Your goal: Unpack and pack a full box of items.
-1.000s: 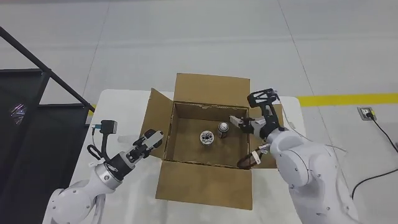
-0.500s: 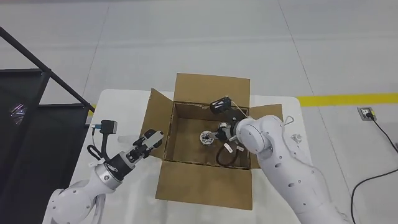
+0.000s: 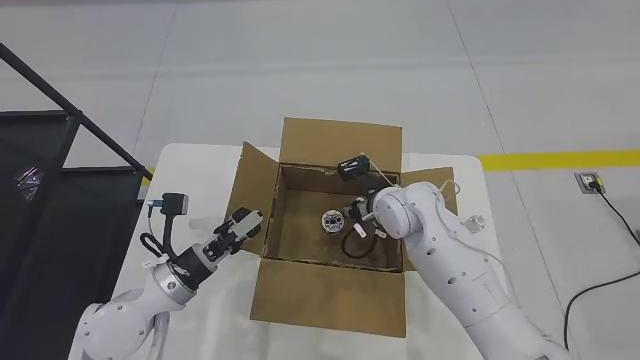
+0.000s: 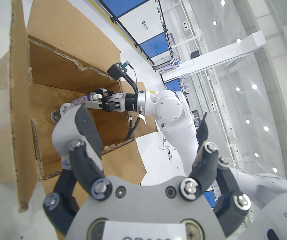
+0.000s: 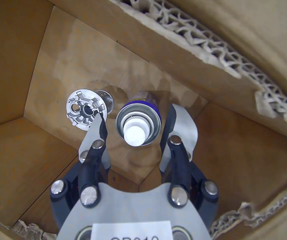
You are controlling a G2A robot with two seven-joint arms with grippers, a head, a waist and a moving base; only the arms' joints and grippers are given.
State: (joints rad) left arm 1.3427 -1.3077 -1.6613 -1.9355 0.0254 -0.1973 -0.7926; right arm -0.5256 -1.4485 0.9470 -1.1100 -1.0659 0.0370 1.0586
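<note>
An open cardboard box [image 3: 330, 295] stands on the white table [image 3: 195, 175]. On its floor are an upright spray can [image 5: 139, 119] with a white nozzle and, beside it, a silver metal spool [image 5: 86, 109]. My right gripper [image 5: 136, 118] is down inside the box, open, with one finger on each side of the can's top and a gap on both sides. The top view shows the spool [image 3: 331, 222] just left of that gripper [image 3: 355, 212]. My left gripper [image 3: 245, 225] is open and holds nothing, outside the box by its left flap.
The box flaps are folded outward, and its torn corrugated edges [image 5: 208, 48] run close above the right gripper. The left flap [image 3: 255, 175] stands beside the left gripper. A black frame [image 3: 60, 110] lies left of the table.
The right arm swung from the box's right wall into the box, and its open fingers now straddle the spray can. The left arm has kept still.
</note>
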